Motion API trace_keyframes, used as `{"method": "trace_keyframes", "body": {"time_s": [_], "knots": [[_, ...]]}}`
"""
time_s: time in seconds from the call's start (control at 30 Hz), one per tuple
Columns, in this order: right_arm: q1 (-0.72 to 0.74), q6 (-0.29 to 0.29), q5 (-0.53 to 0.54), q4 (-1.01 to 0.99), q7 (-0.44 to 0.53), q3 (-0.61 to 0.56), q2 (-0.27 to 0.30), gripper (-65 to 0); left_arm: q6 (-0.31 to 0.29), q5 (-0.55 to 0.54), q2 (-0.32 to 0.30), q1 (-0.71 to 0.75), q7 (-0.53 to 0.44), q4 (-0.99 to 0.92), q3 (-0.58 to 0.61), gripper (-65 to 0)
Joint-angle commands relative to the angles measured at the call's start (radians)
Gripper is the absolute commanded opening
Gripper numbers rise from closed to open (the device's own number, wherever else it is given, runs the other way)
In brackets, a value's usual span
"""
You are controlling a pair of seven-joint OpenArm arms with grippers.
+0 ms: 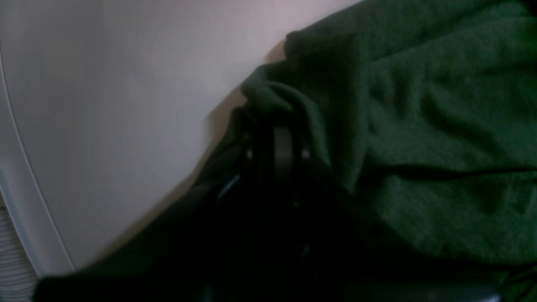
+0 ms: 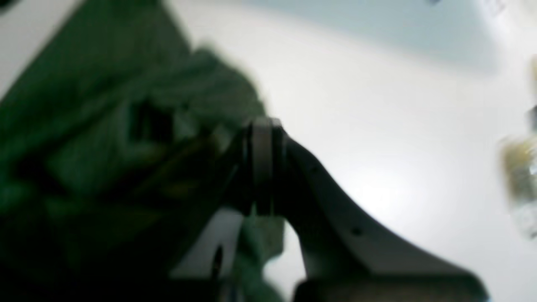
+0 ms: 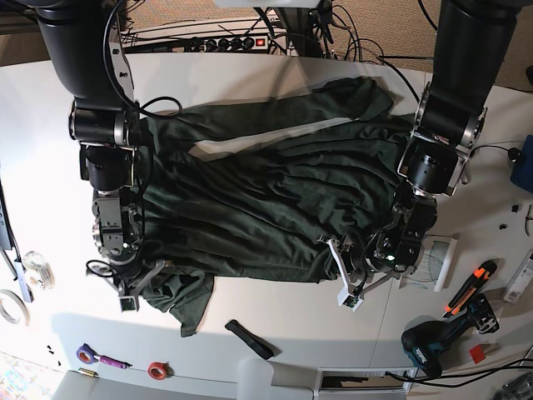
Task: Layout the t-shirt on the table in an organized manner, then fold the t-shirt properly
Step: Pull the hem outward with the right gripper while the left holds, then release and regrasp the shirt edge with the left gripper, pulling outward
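The right gripper is shut on nothing and the left gripper [image 3: 345, 277] is clenching an edge of the t-shirt [image 3: 275, 192], which is lying rumpled between the 2 claws. Layout is looking unfinished, and the next move is calling for an outward, flattening pull.

white table [image 3: 50, 192] under even light — brown carpet [image 3: 391, 21] and a power strip [image 3: 229, 42] beyond its far edge.

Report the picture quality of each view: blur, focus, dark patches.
Left wrist view: underexposed, the left gripper almost lost in black shadow, though the t-shirt weave still reads. Right wrist view: heavily smeared, the right gripper and cloth soft-edged, the table washed out bright. Base view: sharp and evenly lit, with only soft shadows.
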Motion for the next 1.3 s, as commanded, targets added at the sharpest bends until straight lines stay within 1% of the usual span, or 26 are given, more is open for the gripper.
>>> {"method": "trace_keyframes", "body": {"time_s": [0.0, 0.07, 0.1, 0.13, 0.17, 0.2, 0.23, 0.27, 0.33, 0.37, 0.47, 0.53, 0.6, 0.63, 0.7, 0.77, 0.87, 0.9, 1.0, 1.07, 1.1, 1.17, 1.23, 1.27], "knots": [[0.052, -0.008, 0.006, 0.015, 0.041, 0.001, 0.012, -65.0, -0.008, 0.000, 0.000, -0.016, 0.032, 0.005, -0.001, -57.0], [0.072, -0.016, 0.008, 0.018, 0.047, 0.002, 0.021, -65.0, -0.008, 0.000, 0.000, -0.017, 0.023, 0.005, -0.001, -57.0], [0.086, -0.025, 0.040, 0.024, 0.031, 0.002, 0.031, -65.0, -0.008, 0.000, 0.000, -0.017, 0.013, 0.005, -0.001, -57.0], [0.096, -0.040, 0.114, 0.045, -0.008, 0.002, 0.044, -65.0, -0.008, 0.000, 0.000, -0.017, 0.005, 0.005, -0.001, -57.0], [0.100, -0.041, 0.198, 0.090, -0.069, 0.004, 0.063, -65.0, -0.008, 0.000, 0.000, -0.016, 0.005, 0.005, -0.001, -57.0], [0.098, -0.035, 0.267, 0.153, -0.150, 0.013, 0.081, -65.0, -0.008, 0.000, 0.000, -0.016, 0.008, 0.005, -0.001, -57.0], [0.091, -0.026, 0.305, 0.227, -0.248, 0.031, 0.098, -65.0, -0.008, 0.001, -0.002, -0.016, 0.008, 0.005, -0.001, -57.0], [0.080, 0.005, 0.316, 0.308, -0.335, 0.055, 0.110, -65.0, -0.007, 0.001, -0.003, -0.017, 0.007, 0.005, -0.001, -57.0], [0.045, 0.106, 0.333, 0.481, -0.484, 0.109, 0.127, -65.0, -0.008, 0.001, -0.003, -0.020, -0.008, 0.008, -0.001, -57.0], [0.023, 0.144, 0.361, 0.568, -0.553, 0.136, 0.134, -65.0, -0.008, 0.000, -0.006, -0.019, -0.020, 0.023, -0.001, -57.0], [-0.061, 0.235, 0.506, 0.803, -0.728, 0.215, 0.165, -65.0, -0.008, 0.000, -0.006, -0.016, -0.029, 0.109, -0.012, -57.0], [-0.122, 0.282, 0.607, 0.912, -0.804, 0.251, 0.186, -65.0, -0.008, -0.004, -0.006, -0.013, -0.029, 0.189, -0.043, -57.0], [-0.191, 0.310, 0.677, 0.983, -0.847, 0.274, 0.205, -65.0, -0.011, -0.028, -0.009, -0.011, -0.005, 0.271, -0.085, -57.0], [-0.227, 0.318, 0.700, 1.005, -0.857, 0.278, 0.214, -65.0, -0.023, -0.047, -0.009, -0.011, 0.018, 0.307, -0.107, -57.0], [-0.300, 0.323, 0.741, 1.028, -0.863, 0.282, 0.228, -65.0, -0.085, -0.109, -0.018, -0.010, 0.084, 0.362, -0.147, -57.0], [-0.368, 0.338, 0.792, 1.033, -0.882, 0.285, 0.239, -65.0, -0.144, -0.169, -0.026, -0.004, 0.173, 0.398, -0.179, -56.3], [-0.462, 0.394, 0.901, 1.033, -0.937, 0.288, 0.253, -65.0, -0.223, -0.286, -0.041, 0.019, 0.331, 0.417, -0.224, -47.9], [-0.490, 0.410, 0.940, 1.033, -0.966, 0.292, 0.253, -65.0, -0.249, -0.339, -0.051, 0.034, 0.385, 0.419, -0.238, -46.3], [-0.568, 0.455, 1.038, 1.033, -1.048, 0.306, 0.252, -65.0, -0.320, -0.510, -0.101, 0.097, 0.531, 0.423, -0.266, -46.1], [-0.619, 0.475, 1.069, 1.033, -1.059, 0.319, 0.252, -65.0, -0.354, -0.602, -0.147, 0.153, 0.587, 0.434, -0.270, -47.0], [-0.644, 0.483, 1.080, 1.033, -1.057, 0.325, 0.252, -65.0, -0.368, -0.631, -0.173, 0.185, 0.605, 0.444, -0.270, -47.9], [-0.690, 0.489, 1.081, 1.032, -1.054, 0.329, 0.252, -65.0, -0.376, -0.670, -0.224, 0.251, 0.623, 0.472, -0.270, -50.1], [-0.732, 0.491, 1.067, 1.032, -1.054, 0.329, 0.251, -65.0, -0.400, -0.691, -0.270, 0.319, 0.633, 0.506, -0.270, -51.0], [-0.752, 0.490, 1.047, 1.032, -1.053, 0.329, 0.252, -65.0, -0.400, -0.700, -0.293, 0.351, 0.635, 0.528, -0.270, -51.0]]}}
